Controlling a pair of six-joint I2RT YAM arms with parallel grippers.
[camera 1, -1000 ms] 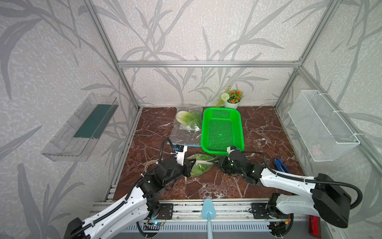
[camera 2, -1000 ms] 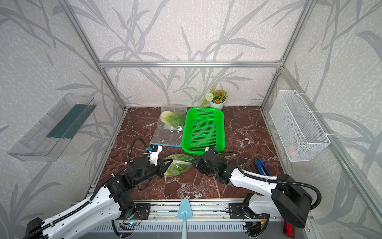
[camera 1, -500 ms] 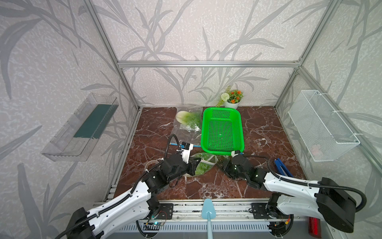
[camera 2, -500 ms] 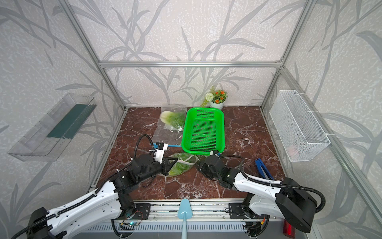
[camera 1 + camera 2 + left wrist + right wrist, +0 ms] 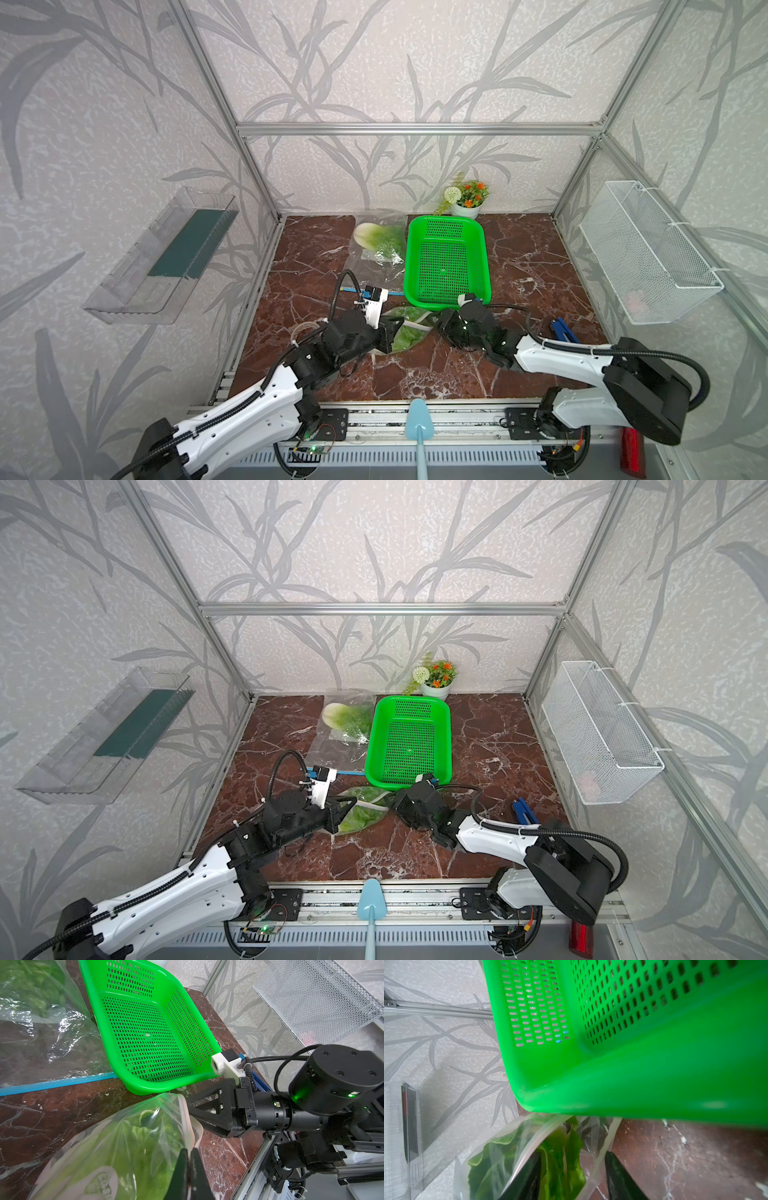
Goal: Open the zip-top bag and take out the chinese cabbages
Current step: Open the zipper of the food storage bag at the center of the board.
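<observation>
Chinese cabbages (image 5: 405, 337): both bagged. One sits in zip-top bag (image 5: 116, 1142) right between the grippers, leafy end facing right gripper (image 5: 572, 1155). Left gripper (image 5: 189, 1152) clenched on bag film near mouth. Right gripper jaws apart, straddling one lip of opened mouth, gripping nothing. Other cabbage (image 5: 379, 243) in second bag (image 5: 374, 270) well beyond left gripper, beside green basket (image 5: 409, 266). Basket's near rim sits just past right fingertips.

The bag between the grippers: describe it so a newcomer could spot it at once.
Find the big green basket. Just in front of its near edge lies a clear bag holding a cabbage, pinched by the left gripper, with the right gripper at its mouth. Its zip strip is whitish; the other bag, alongside the basket, has a blue one.
</observation>
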